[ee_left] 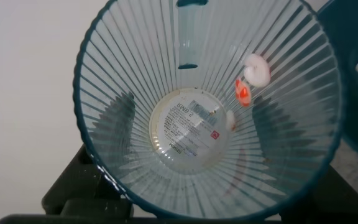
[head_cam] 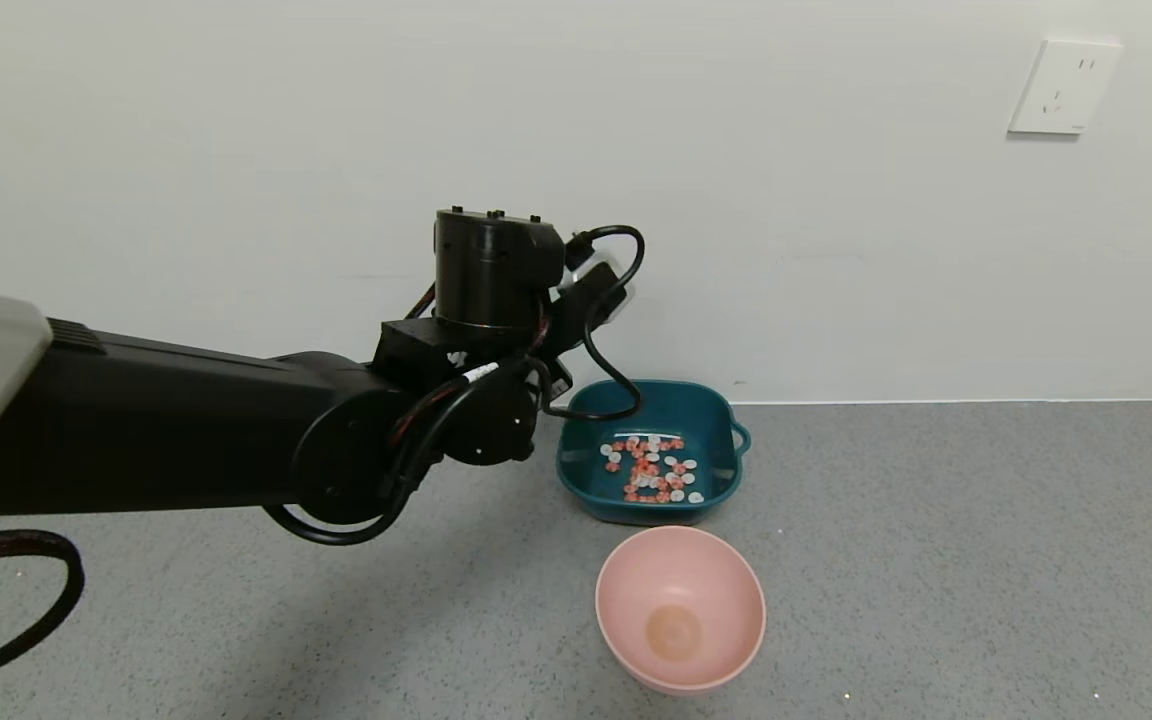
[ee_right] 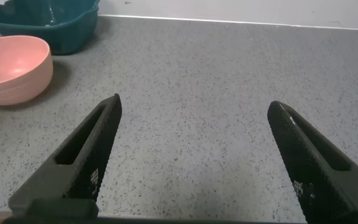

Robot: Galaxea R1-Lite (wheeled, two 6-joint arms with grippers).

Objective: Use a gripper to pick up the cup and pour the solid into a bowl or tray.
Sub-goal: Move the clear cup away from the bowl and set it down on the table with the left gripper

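Note:
My left gripper (head_cam: 584, 300) is shut on the pale teal cup (head_cam: 608, 270) and holds it tipped above the back left corner of the dark teal basin (head_cam: 576, 470). Many orange-red and white pieces (head_cam: 651, 468) lie in the basin. The left wrist view looks straight into the ribbed cup (ee_left: 135, 74). One white piece (ee_left: 256, 68) and one orange piece (ee_left: 243, 93) cling to its wall, and a label covers its bottom. The fingers (ee_left: 114, 121) show as dark shapes through the wall. My right gripper (ee_right: 194, 137) is open and empty above the grey table.
A round pink bowl (head_cam: 680, 608) stands just in front of the basin, and also shows in the right wrist view (ee_right: 11, 67). The white wall stands right behind the basin. The grey table (head_cam: 936, 560) stretches to the right.

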